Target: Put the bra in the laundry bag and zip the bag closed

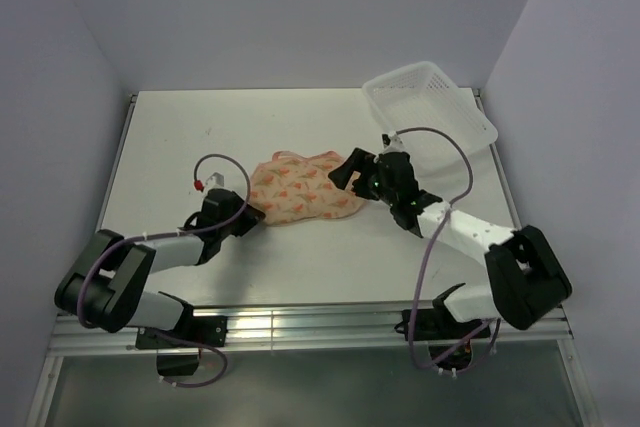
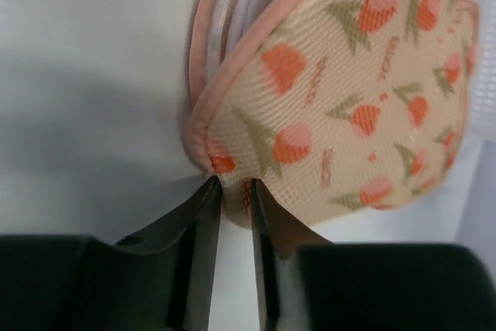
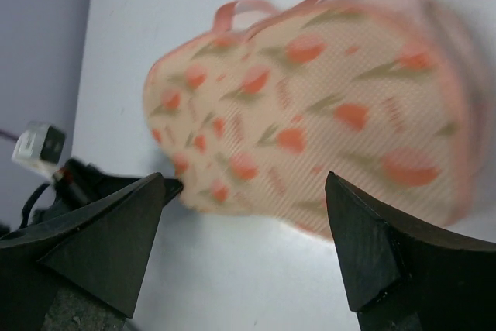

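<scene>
The laundry bag (image 1: 305,187), a cream two-lobed pouch with orange print and pink edging, lies flat in the middle of the table. My left gripper (image 1: 252,215) is slightly open at the bag's left end; in the left wrist view the parted fingers (image 2: 205,215) are at the edge of the bag (image 2: 349,91). A narrow gap with whitish mesh shows along the pink zipper edge (image 2: 213,44). My right gripper (image 1: 345,172) is open and empty at the bag's right end, just above it. In the right wrist view the bag (image 3: 310,114) lies ahead of the spread gripper (image 3: 246,184). The bra is hidden.
A white plastic lattice basket (image 1: 430,107) stands tilted at the back right corner of the table. Grey walls close in the left, back and right sides. The white table top (image 1: 180,137) extends around the bag.
</scene>
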Tool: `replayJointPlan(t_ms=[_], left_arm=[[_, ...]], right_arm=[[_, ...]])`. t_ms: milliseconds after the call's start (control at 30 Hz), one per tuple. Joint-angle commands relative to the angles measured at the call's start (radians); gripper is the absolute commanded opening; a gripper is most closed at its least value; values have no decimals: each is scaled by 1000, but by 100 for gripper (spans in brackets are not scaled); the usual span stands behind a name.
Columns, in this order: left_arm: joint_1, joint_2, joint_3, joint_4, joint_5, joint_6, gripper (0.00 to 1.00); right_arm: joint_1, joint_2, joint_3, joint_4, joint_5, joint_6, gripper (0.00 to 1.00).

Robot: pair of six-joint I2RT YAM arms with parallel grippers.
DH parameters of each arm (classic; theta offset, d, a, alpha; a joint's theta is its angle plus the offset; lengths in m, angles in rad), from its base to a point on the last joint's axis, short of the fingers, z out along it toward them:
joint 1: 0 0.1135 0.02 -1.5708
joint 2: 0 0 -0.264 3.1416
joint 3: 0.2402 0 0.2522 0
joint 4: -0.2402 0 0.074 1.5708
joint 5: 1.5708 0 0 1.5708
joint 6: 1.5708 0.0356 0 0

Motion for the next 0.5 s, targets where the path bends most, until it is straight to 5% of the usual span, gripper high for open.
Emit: replayJointPlan(t_ms=[0,33,167,300,467], left_arm=[[-69,-96,-30,72,-40,-178,30],[-100,-116,-30,69,-63,-186,48],[-137,-275,-11,-70,-166,-140,76],[-135,-372,-26,-148,-215,-50,75],[-135,-308,-17,-176,-258,86,76]], right_arm=[[76,-126,-111,-28,-34,-6,91],[98,-143,-136,-10,-41,14,91],[222,-186,-214,93,-42,89,91],[278,-152,-242,169,-42,140,88],[310,-72,-237,246,-46,197,84]])
